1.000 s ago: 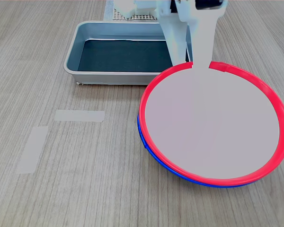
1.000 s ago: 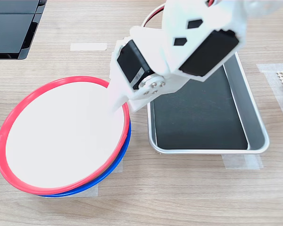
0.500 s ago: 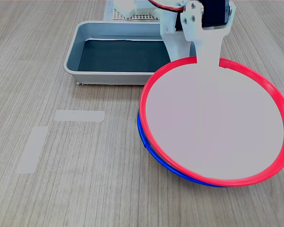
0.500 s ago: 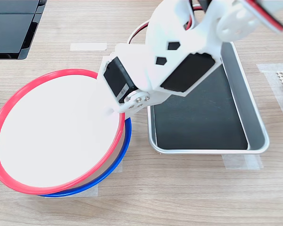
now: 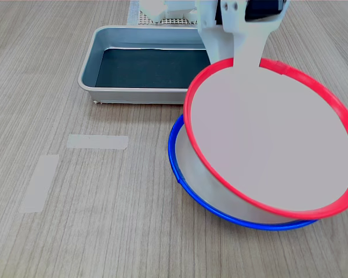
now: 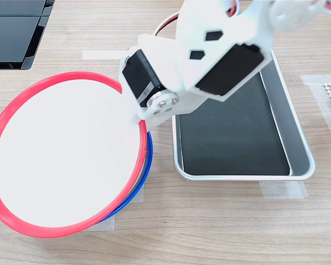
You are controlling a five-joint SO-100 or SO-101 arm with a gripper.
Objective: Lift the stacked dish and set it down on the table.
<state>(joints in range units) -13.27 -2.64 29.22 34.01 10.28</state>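
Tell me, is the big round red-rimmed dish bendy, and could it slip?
Probably stiff: the big round red-rimmed dish keeps its shape though the gripper grips one edge only. Seemingly light. It could slip, since it hangs tilted above the blue-rimmed dish.

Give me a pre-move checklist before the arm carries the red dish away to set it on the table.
1. Grip on the red dish: ok. The gripper is clamped on its far rim in the first exterior view.
2. Red dish clear of the blue dish: cannot tell. The gripped side is raised, but the far edge may rest on the blue rim.
3. Blue dish flat on the table: ok.
4. Dish level: not ok. It is tilted in both exterior views.
5. Bare table to set it down: ok, to the first exterior view's left, by the tape strips.
6. Tray out of the path: cannot tell; it sits right beside the gripper.
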